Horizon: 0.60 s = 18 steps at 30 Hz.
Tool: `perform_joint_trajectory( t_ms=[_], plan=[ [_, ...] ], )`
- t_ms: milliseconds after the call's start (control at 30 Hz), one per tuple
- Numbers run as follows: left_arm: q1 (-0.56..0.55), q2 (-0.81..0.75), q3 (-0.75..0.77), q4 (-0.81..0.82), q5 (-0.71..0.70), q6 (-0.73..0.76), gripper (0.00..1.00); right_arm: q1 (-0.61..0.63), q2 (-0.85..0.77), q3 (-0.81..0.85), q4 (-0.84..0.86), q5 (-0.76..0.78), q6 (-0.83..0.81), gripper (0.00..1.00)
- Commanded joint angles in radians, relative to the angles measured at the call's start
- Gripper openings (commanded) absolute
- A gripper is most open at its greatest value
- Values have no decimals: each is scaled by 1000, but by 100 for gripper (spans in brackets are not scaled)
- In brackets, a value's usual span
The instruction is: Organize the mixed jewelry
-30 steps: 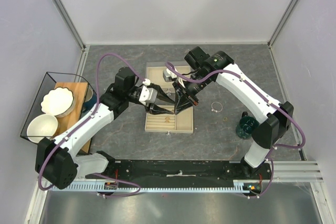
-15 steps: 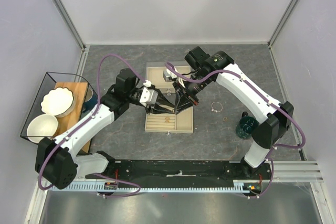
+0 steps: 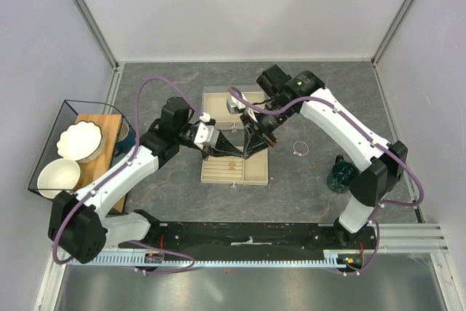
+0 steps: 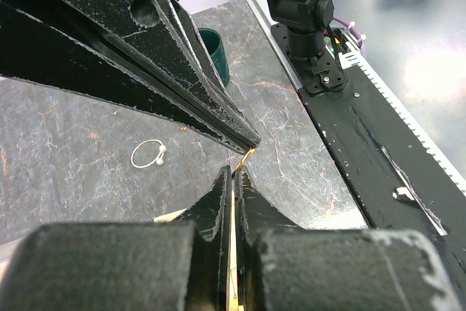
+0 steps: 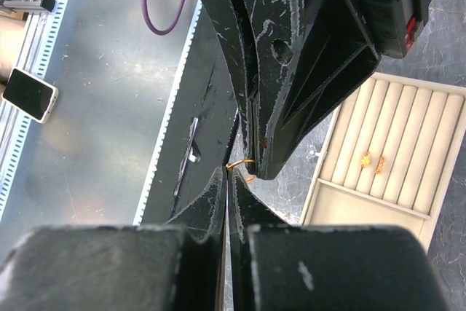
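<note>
A small gold ring (image 4: 246,158) hangs between both gripper tips over the beige slotted tray (image 3: 255,172); it also shows in the right wrist view (image 5: 242,163). My left gripper (image 3: 237,153) (image 4: 234,172) is shut on one side of it. My right gripper (image 3: 245,151) (image 5: 227,177) is shut on the other side. The two tips touch nose to nose. Two small gold pieces (image 5: 371,162) lie in the tray's slots (image 3: 231,166). The thin silver hoop (image 3: 298,149) (image 4: 148,154) lies on the table right of the tray.
A dark green glass vessel (image 3: 340,176) (image 4: 213,45) stands at the right near the right arm. A wire basket (image 3: 44,154) with two white bowls and a wooden board sits at the left. A tiny pale piece (image 3: 233,184) lies by the tray's front edge.
My left gripper's fingers have drawn together at the right gripper's tips. The right arm has stayed where it was.
</note>
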Motion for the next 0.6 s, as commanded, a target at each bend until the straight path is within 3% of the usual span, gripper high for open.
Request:
perform_joint_trajectory(
  t_ms=[0,167,200,367,433,567],
  plan=[
    [-8,-31,1,44,-1,-26,2,7,-29,12,-81,-23,-13,6],
    [-8,-41,3,42,-4,-41,2,8,-46,6,-23,19,47,15],
    [-8,-42,4,36,-6,-45,2,8,-52,-3,-3,42,69,21],
    [-8,-47,11,22,-24,-54,2,8,-80,-15,97,125,177,31],
    [-8,-50,17,11,-27,-58,1,7,-86,-15,117,172,199,43],
    [-8,-56,23,-13,-47,-66,1,5,-109,-1,186,278,268,50]
  ],
)
